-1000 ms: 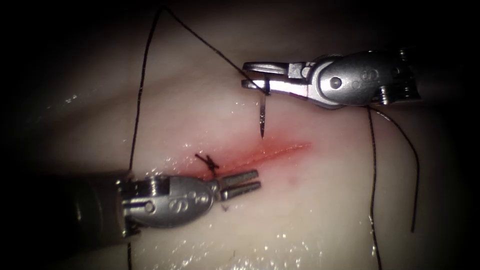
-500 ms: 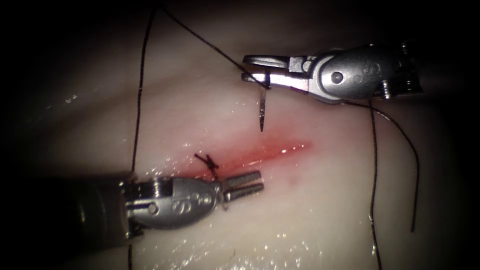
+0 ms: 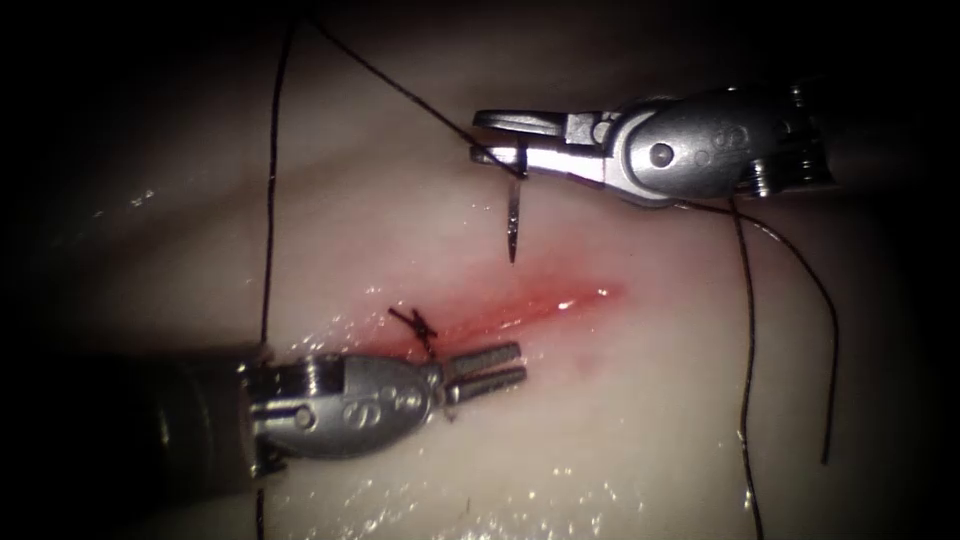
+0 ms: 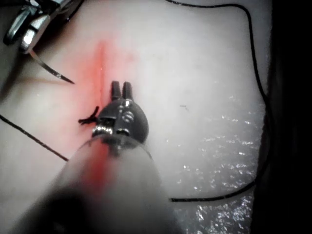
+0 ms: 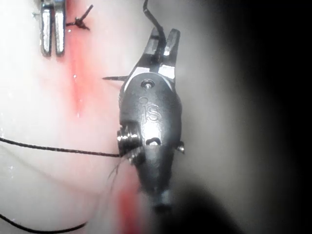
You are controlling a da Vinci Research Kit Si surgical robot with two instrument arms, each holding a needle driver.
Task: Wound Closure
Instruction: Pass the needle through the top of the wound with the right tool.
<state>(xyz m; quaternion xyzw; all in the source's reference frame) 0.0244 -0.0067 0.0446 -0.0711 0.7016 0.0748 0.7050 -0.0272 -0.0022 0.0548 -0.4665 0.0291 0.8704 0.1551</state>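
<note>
Tissue (image 3: 620, 400) bears one knotted stitch (image 3: 420, 325) at the cut's (image 3: 540, 305) left end, the rest unclosed, while the right tool (image 3: 497, 140) clamps the needle (image 3: 513, 222) near its tail above it, tip free, and the left tool (image 3: 490, 366) hovers slightly parted, empty.

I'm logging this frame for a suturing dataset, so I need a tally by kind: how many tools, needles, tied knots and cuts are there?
Tools: 2, left tool holding nothing, right tool gripping the needle near its thread end
Needles: 1, needle above the tissue, tip clear of it
Tied knots: 1, knot at the cut's left end
Cuts: 1, cut
Total: 5
</note>
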